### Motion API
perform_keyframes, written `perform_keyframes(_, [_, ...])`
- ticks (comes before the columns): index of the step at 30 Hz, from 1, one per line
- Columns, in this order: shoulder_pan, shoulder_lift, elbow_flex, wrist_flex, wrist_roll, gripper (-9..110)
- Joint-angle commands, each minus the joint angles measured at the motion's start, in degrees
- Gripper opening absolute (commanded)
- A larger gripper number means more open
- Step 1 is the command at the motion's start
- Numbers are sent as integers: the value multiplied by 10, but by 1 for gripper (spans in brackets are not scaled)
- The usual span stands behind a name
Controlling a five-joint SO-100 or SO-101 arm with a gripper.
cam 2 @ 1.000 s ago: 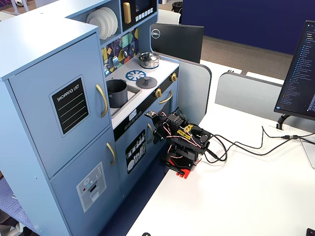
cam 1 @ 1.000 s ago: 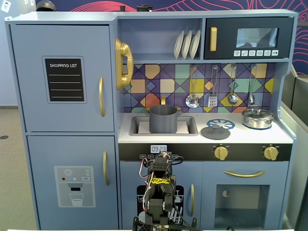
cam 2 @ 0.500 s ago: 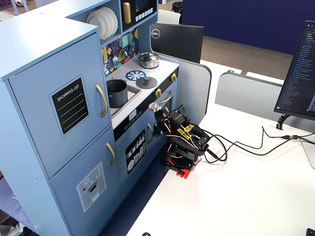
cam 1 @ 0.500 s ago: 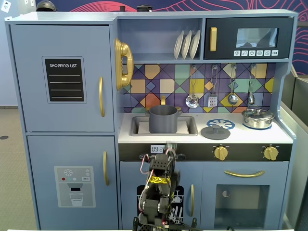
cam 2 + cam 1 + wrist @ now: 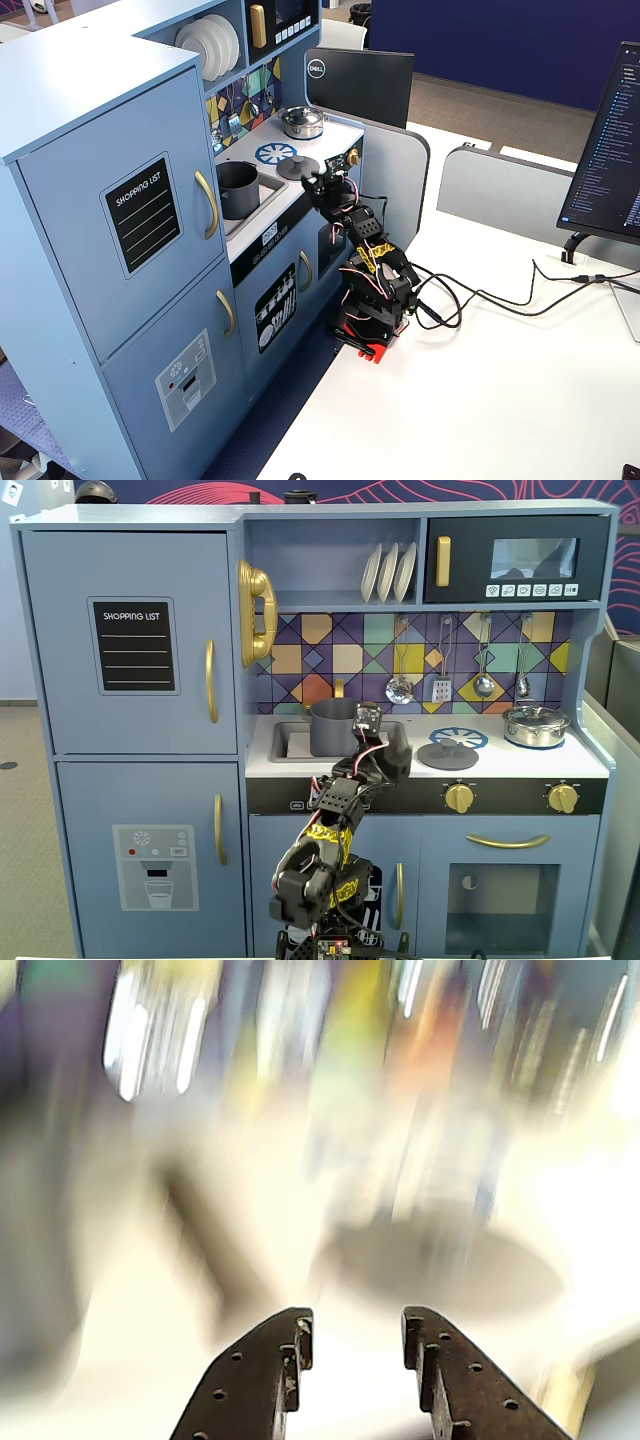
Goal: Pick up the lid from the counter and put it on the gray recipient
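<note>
1. Closest to the wrist camera, my gripper showed its two dark perforated fingers rising from the bottom edge, parted with a clear gap between them and nothing between them; they touched nothing I could see.
2. Just beyond the fingertips, the wrist view was heavily blurred, but a dark flattened oval lay ahead and a little right of the gap: the lid, apart from my fingers.
3. Seen from a fixed view, my arm rose from its base in front of the toy kitchen, and my gripper stood over the front edge of the counter, between the sink and the burner ring.
4. On the counter, the lid lay flat with its knob up, overlapping the near edge of the printed blue burner ring, just to the right of my gripper in that view.
5. Left of my gripper in the same view, the gray recipient stood upright and uncovered in the recessed sink.
6. Farther right on the counter sat a shiny silver pot with its own lid on, well apart from the gray lid.
7. Behind all that, ladles and utensils hung against the coloured tile backsplash, with white plates on the shelf above.
8. From another fixed view, my gripper sat just beside the lid, whether touching I could not tell.
</note>
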Motion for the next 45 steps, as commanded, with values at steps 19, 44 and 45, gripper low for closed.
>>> perform_keyframes(19, [94,-258,-37,-247,67,23])
perform_keyframes(44, [77,-550,-207,-402,43,25])
perform_keyframes(45, [76,-557,-211,-403,43,25])
